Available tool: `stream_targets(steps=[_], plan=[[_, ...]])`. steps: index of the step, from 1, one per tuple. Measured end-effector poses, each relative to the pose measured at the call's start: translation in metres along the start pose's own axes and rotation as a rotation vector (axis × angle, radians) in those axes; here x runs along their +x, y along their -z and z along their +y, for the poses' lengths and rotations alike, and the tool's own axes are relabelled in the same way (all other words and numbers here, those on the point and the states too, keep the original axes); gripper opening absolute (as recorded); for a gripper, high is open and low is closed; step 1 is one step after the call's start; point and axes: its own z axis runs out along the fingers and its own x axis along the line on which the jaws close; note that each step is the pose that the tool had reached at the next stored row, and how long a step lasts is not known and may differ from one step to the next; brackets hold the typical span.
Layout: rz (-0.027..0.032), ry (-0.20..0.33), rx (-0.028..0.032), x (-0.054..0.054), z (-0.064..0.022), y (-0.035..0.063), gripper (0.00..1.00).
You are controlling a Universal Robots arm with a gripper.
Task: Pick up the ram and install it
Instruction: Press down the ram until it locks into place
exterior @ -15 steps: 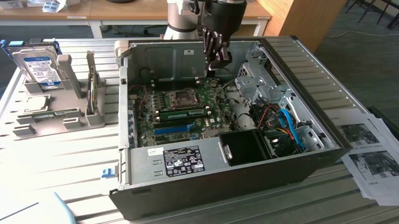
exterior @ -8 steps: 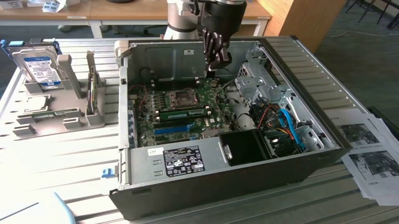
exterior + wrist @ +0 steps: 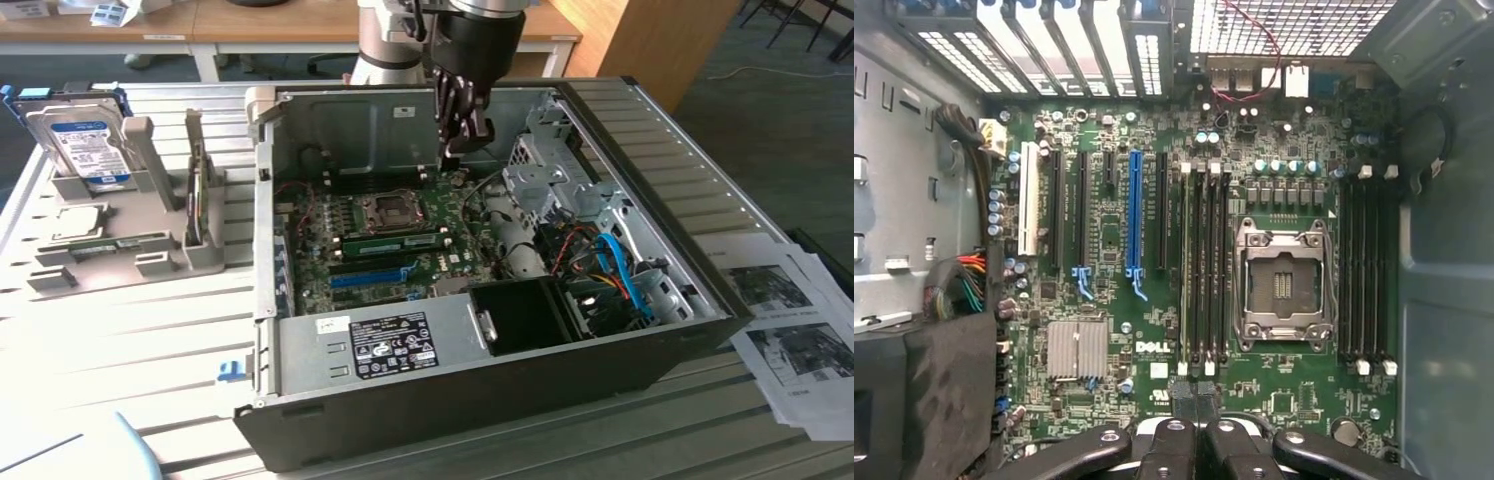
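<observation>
The shut fingers (image 3: 457,150) hang inside the open grey metal computer case (image 3: 400,120), with open air above the green motherboard (image 3: 1284,400) beneath them. A silver metal drive cage (image 3: 547,160) stands close beside them, toward the exterior view's right. The case's back wall rises behind. A seated green ram stick (image 3: 396,242) and black ram slots (image 3: 1204,270) lie below.

The open computer case (image 3: 494,260) is seen from above and off to one side in the exterior view, from some way back, with the slatted table (image 3: 120,330) around it. In the wrist view, the motherboard (image 3: 1254,330) is looked at straight down from close up. The motherboard (image 3: 387,245) is shared by both views.
</observation>
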Motion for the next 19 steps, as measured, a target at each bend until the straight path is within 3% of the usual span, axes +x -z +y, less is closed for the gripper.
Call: stream_targets(steps=[19], plan=[[0.0,0.0,0.0,0.0,-0.0006,-0.0177,0.09]])
